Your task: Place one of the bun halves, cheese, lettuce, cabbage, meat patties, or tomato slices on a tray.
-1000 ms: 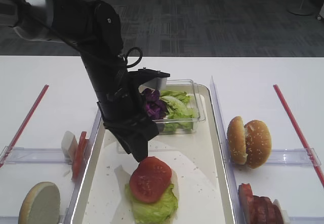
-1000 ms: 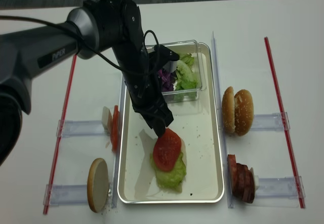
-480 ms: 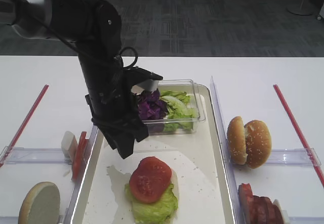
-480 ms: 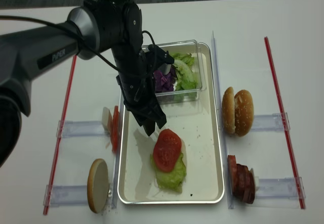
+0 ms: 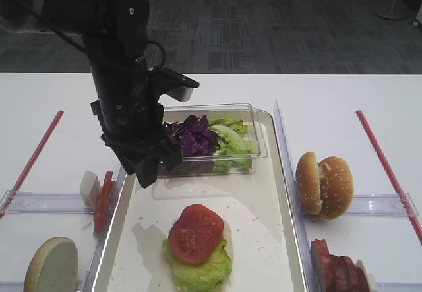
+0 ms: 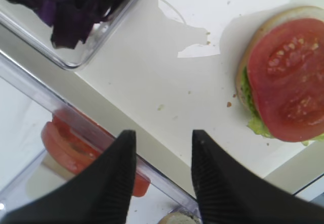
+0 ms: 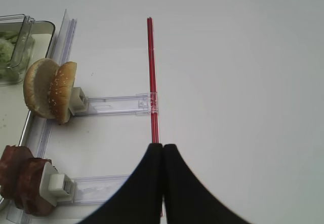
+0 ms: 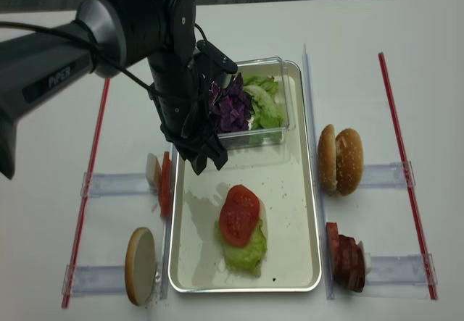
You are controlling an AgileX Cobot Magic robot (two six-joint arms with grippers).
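Since a second ago, the left pincer (image 8: 206, 163) has drawn back from the red tomato slice (image 5: 195, 233) toward the tray's left rim. Its fingers (image 6: 114, 176) stand slightly spread, pinching nothing.

On the white desk (image 5: 330, 94), the large cream-white rectangular tray (image 8: 293, 205) carries a clear plastic box (image 5: 254, 124) at its far end (purple cabbage pieces (image 8: 228, 107) beside frilly green lettuce (image 5: 229, 137) inside). That slice lies near the tray's front, atop lettuce. Right of the tray stand two sesame bun halves (image 5: 324, 184) on edge. The right pincer (image 7: 162, 183) hovers partly open over the desk, right of the tray.
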